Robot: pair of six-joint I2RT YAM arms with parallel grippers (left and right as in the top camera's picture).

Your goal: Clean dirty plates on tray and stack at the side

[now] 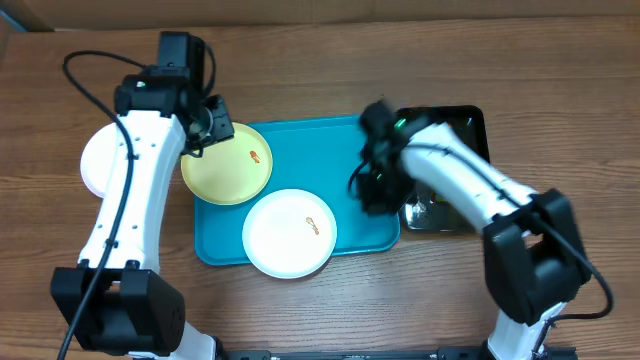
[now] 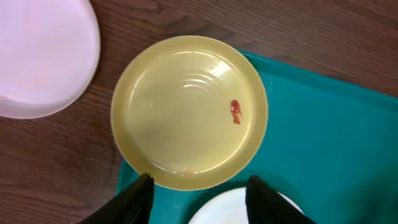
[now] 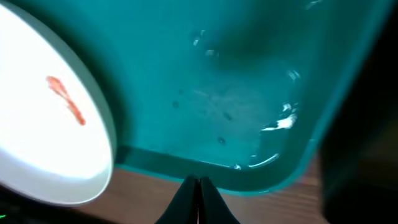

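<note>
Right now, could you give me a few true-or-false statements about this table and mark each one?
1. The yellow plate has a reddish smear. True.
2. Three plates lie on the blue tray. False: only two do, the yellow plate and a white plate. The other white plate lies off the tray.
3. The right gripper is shut. True.
4. The left gripper grips the yellow plate. False: it is open, above the plate's rim.
</note>
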